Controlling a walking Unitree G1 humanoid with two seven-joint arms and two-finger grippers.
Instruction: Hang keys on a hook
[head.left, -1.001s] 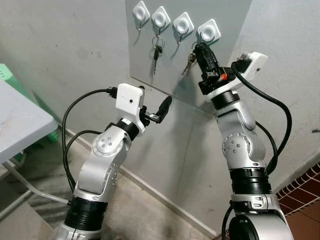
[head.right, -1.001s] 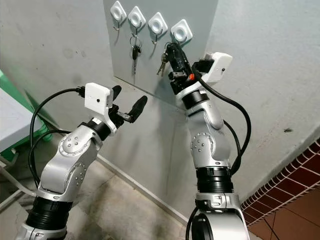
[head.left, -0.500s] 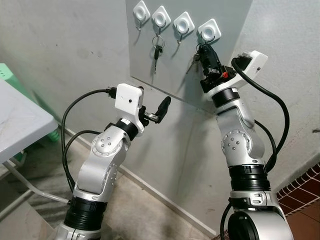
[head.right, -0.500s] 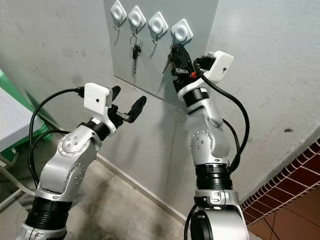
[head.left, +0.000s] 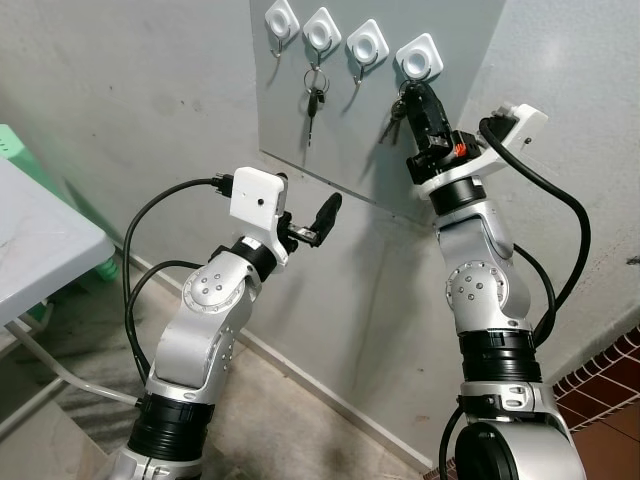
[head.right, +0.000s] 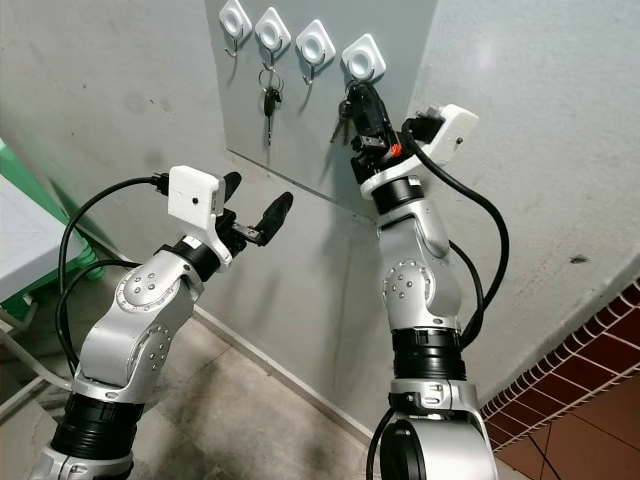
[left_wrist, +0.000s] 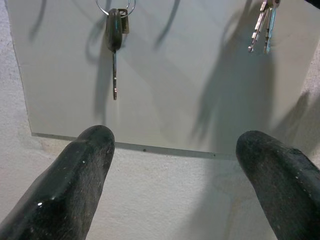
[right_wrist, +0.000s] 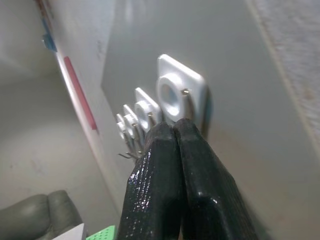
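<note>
Four white hooks (head.left: 345, 42) on grey panel (head.left: 455, 35) — rough plastered wall (head.left: 130, 90), concrete floor (head.left: 270, 430)

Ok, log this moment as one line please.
right gripper: shut on keys, just under rightmost hook | left gripper: open, idle below panel | not hung yet

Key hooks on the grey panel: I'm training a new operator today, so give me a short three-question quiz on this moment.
1. True or false: the right gripper is shut on the key bunch, just below the fourth hook, counting from the robot's left.
2. Which hook already carries a single black key? A) first B) second C) third
3. Fill in: the left gripper, raised before the grey panel, has its fingers ____.

Key: 1 true; 2 B; 3 open.
</note>
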